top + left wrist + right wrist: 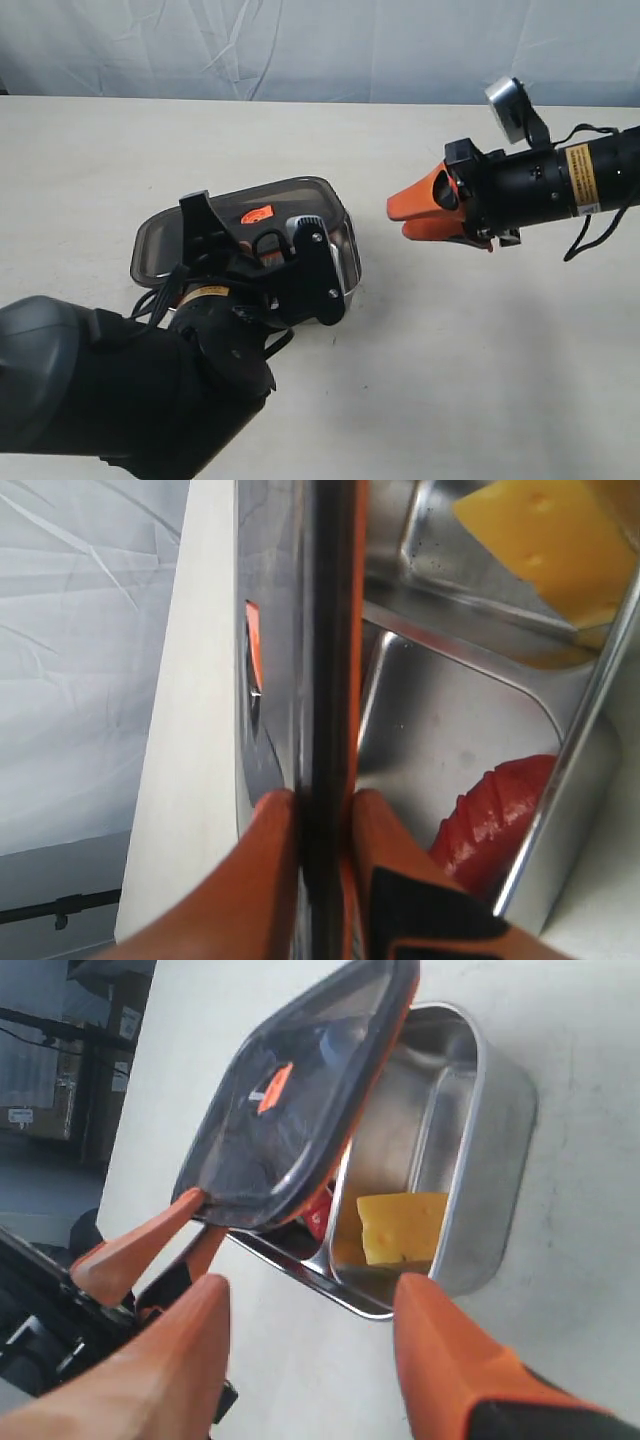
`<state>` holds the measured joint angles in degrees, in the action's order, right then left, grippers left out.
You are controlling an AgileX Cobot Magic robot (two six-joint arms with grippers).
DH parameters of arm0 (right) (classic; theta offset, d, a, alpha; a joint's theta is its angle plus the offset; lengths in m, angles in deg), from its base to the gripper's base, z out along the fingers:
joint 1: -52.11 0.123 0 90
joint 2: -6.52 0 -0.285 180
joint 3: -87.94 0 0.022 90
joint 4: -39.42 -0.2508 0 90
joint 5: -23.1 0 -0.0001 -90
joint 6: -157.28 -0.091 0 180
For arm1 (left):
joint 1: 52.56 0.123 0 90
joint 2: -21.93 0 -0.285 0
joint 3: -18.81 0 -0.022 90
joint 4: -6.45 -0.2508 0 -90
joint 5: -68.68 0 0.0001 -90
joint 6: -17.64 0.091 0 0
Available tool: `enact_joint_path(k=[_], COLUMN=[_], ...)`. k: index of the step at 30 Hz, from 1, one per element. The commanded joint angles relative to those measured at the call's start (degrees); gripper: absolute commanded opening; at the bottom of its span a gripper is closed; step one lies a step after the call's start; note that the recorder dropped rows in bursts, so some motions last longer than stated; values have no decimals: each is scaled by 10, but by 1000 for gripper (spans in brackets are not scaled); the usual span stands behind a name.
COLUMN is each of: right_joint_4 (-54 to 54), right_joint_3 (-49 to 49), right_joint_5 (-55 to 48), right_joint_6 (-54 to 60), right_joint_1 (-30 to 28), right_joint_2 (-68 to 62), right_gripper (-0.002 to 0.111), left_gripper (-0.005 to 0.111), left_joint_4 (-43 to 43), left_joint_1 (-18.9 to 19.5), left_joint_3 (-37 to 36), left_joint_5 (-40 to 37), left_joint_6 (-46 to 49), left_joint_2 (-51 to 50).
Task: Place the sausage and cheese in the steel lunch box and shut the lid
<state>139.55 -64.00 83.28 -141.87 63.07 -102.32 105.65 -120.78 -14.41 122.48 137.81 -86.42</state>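
Behind the beige table hangs white sheeting; left tool pinches lid, right tool gapes.

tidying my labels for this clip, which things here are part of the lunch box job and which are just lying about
Part of the job:
lid, clamped at its edge by the left hand
steel lunch box
cheese in one compartment
sausage in the other
right hand, open, holding nothing

Just there:
table
white cloth backdrop
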Motion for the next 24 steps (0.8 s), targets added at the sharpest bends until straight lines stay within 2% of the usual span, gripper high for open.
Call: enact_joint_path(k=[1,7,11,19,24], right_joint_4=[-2,-71,-89,-107,-117], right_joint_3=[2,2,-9,-31,-36], right_joint_5=[44,98,98,98,53], right_joint_6=[-14,-14,-14,-14,-14], right_joint_1=[5,5,11,79,107], right_joint_2=[-37,-62,-74,-78,-79], right_gripper=[46,47,46,46,46], left_gripper=[0,0,0,0,0], left_joint_4=[1,2,2,2,2], left_joint_1=[-4,-5,-5,-5,-5], left_joint_3=[-3,-3,-3,-3,-3], left_joint_5=[-3,-5,-18,-19,-19], left_joint_6=[18,18,18,18,18], left_joint_2=[-1,-1,-1,-1,-1])
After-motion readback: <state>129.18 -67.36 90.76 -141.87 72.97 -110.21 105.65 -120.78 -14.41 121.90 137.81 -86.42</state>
